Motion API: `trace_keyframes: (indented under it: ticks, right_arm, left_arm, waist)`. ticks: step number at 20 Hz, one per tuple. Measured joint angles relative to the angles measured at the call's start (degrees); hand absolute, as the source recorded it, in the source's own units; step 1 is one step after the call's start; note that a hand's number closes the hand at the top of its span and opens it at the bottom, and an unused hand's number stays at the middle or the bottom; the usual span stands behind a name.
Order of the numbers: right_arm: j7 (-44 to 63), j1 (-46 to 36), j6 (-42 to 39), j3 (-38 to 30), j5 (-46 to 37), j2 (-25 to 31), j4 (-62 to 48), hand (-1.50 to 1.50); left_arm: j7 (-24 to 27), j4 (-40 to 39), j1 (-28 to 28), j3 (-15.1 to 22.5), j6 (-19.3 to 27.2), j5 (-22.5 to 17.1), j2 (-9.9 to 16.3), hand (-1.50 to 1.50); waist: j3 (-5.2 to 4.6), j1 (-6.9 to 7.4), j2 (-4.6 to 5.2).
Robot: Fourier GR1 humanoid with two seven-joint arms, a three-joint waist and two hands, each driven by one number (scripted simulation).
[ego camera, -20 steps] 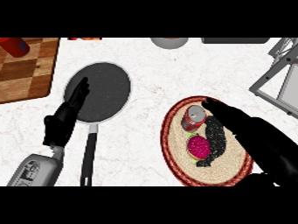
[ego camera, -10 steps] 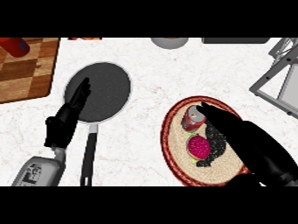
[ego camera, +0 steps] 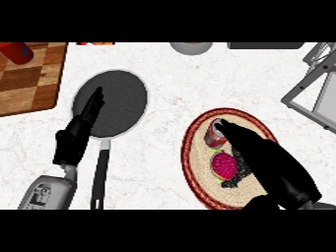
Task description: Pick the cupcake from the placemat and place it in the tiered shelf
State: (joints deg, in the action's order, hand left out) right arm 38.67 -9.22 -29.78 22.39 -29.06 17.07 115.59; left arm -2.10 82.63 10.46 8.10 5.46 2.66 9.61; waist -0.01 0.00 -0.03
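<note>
- White marbled surface (ego camera: 170, 98) carries everything and fills most of the head view.
- Grey metal tiered shelf (ego camera: 330, 88) stands at the right edge, only partly in view, well apart from the placemat.
- A checkered wooden board (ego camera: 17, 83) lies at the upper left, with a red bottle (ego camera: 14, 51) lying on its top corner.
- A round woven placemat (ego camera: 199, 162) with a red rim sits at the lower right of the surface.
- A dark frying pan (ego camera: 119, 93) rests left of centre, its handle pointing toward the lower edge.
- The right hand (ego camera: 272, 165) reaches over the placemat with fingers extended and fairly straight, the tips at the cupcake, not curled round it.
- The left hand (ego camera: 80, 133) is held edge-on over the pan's left rim, fingers straight and together, holding nothing.
- The cupcake (ego camera: 216, 134), in a red wrapper, lies on the upper part of the placemat, touching the right fingertips.
- A pink, green-edged item (ego camera: 225, 167) lies on the placement just below it, beside the right hand.
</note>
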Motion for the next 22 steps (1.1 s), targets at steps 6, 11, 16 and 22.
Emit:
trace_keyframes:
  ticks: [6,11,16,22]
  right_arm:
    - [-2.64,0.60,-0.89,0.20,-4.66,-2.01,-2.73,-1.50]
    - [-4.57,-0.10,-2.48,-1.58,-7.02,-3.59,-5.36,-1.50]
    - [-7.06,1.06,-1.31,-1.17,-11.11,-4.89,-7.33,-1.50]
    - [-9.63,1.39,-1.19,-2.18,-13.88,-6.10,-10.05,-1.50]
  left_arm:
    - [-0.85,1.89,-0.97,-1.09,-1.46,1.09,-0.73,0.00]
    - [-0.56,1.51,-0.93,-2.81,-2.85,1.56,-1.24,0.00]
    - [0.02,1.47,-1.15,-3.40,-3.53,2.38,-2.24,0.00]
    - [1.05,-0.94,0.07,-4.67,-4.32,3.24,-3.01,0.00]
  waist:
    - [0.01,0.03,0.00]
    - [0.01,0.03,0.01]
    - [0.01,0.01,0.01]
    - [-0.01,-0.01,-0.01]
